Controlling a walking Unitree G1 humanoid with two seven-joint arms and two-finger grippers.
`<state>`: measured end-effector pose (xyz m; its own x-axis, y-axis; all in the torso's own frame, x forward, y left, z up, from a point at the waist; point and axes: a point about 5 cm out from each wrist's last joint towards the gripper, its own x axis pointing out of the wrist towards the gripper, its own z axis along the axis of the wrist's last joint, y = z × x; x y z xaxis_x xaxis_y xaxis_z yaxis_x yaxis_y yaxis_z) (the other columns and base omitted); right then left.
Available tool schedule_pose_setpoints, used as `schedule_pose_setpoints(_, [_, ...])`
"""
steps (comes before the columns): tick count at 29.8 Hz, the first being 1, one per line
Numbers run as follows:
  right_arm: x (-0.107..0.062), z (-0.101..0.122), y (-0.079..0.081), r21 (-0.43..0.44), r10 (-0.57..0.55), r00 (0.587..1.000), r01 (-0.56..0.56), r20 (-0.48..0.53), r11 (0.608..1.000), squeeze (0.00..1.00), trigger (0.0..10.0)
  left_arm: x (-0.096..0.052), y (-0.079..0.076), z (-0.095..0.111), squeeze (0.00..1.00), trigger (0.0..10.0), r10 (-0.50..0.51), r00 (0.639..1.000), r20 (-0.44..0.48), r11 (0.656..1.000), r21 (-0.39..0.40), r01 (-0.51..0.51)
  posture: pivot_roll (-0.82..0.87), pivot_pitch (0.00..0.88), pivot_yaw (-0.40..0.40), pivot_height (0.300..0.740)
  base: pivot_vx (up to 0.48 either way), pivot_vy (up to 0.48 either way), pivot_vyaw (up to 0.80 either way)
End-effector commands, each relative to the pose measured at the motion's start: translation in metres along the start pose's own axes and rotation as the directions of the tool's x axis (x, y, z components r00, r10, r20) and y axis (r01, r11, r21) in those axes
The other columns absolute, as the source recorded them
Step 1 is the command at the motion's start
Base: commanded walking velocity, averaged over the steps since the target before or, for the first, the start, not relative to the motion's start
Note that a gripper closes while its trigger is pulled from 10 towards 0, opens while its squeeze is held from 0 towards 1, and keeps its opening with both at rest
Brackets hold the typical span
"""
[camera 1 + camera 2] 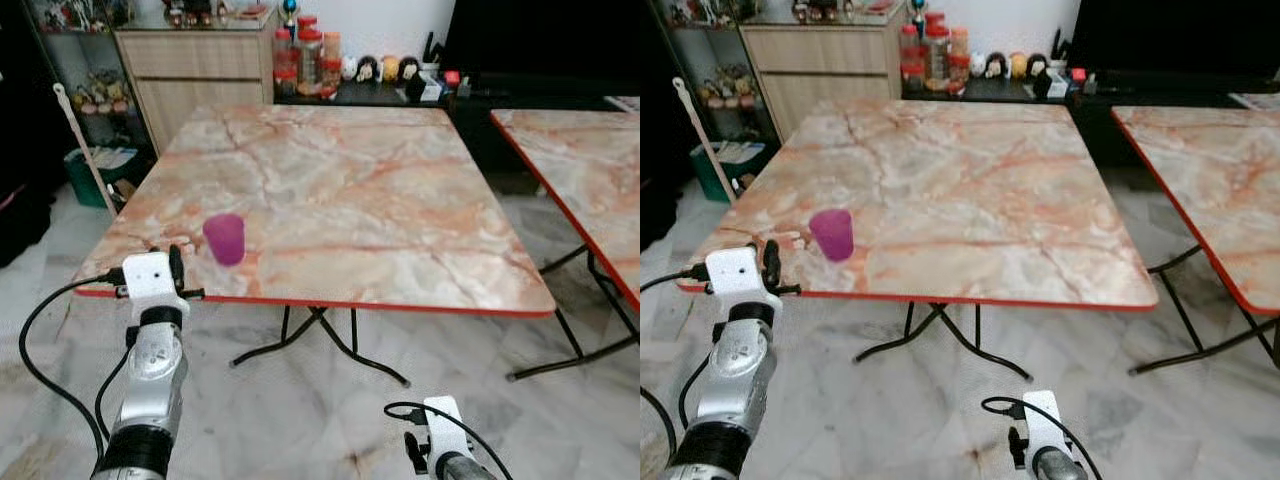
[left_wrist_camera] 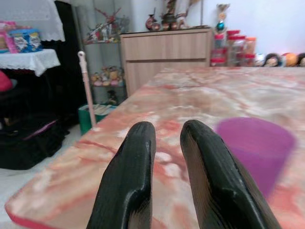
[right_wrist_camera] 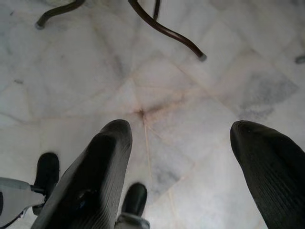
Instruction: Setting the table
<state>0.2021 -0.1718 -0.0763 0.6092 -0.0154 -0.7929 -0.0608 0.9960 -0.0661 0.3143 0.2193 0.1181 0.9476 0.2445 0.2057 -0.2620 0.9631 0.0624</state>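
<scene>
- My right claw point(image 3: 178, 157) hangs low at my side over the pale marbled floor point(image 3: 200, 100), its two black fingers point(image 3: 90, 176) spread wide apart with nothing between them.
- In the right wrist view, the dark curved foot of the table frame point(image 3: 164, 31) crosses the floor beyond those fingers.
- My left arm point(image 1: 150, 380) reaches forward and up, its white wrist block at the near left edge of the tabletop point(image 1: 380, 200).
- My left claw point(image 2: 167, 176) sits just above that near edge, the fingers point(image 2: 131, 181) almost together with only a thin gap, gripping nothing.
- The purple cup point(image 1: 225, 238) stands upright on the tabletop near its front left corner, just beside my left claw on its right and a little farther in, apart from the fingers.
- The tabletop is orange-pink marble pattern with a red rim, on a black folding frame.
- A second tabletop point(image 1: 580, 180) of the same pattern stands well apart on my right.
- Left of the table, a pale stick handle point(image 1: 85, 150) leans by a green bin point(image 1: 85, 170).
- Against the far wall, a wooden cabinet point(image 1: 195, 70) stands beside red-lidded jars point(image 1: 305, 55) and a row of small figurines point(image 1: 380, 68).
</scene>
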Motion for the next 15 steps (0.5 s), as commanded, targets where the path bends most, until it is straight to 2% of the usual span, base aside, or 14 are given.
schedule_pose_setpoints(1, [0.000,0.000,-0.002,-0.008,-0.003,1.000,0.003,-0.003,1.000,0.00,10.0,0.006,0.000,0.005,0.00,10.0,0.002,1.000,0.005,1.000,-0.002,-0.002,0.03,0.000,-0.014,0.732,0.401,0.000,0.00])
schedule_pose_setpoints(8, [0.000,-0.001,0.000,-0.047,0.012,1.000,-0.013,-0.015,0.999,0.00,10.0,0.016,0.011,0.020,0.00,10.0,0.028,0.998,0.056,1.000,0.007,-0.029,0.04,0.000,-0.017,0.732,0.404,0.000,0.00])
schedule_pose_setpoints(15, [0.000,-0.001,0.002,-0.040,0.015,1.000,-0.016,-0.014,0.999,0.00,10.0,0.020,0.015,0.027,0.00,10.0,0.038,0.996,0.078,0.999,0.007,-0.038,0.04,0.000,-0.020,0.732,0.415,0.000,0.00])
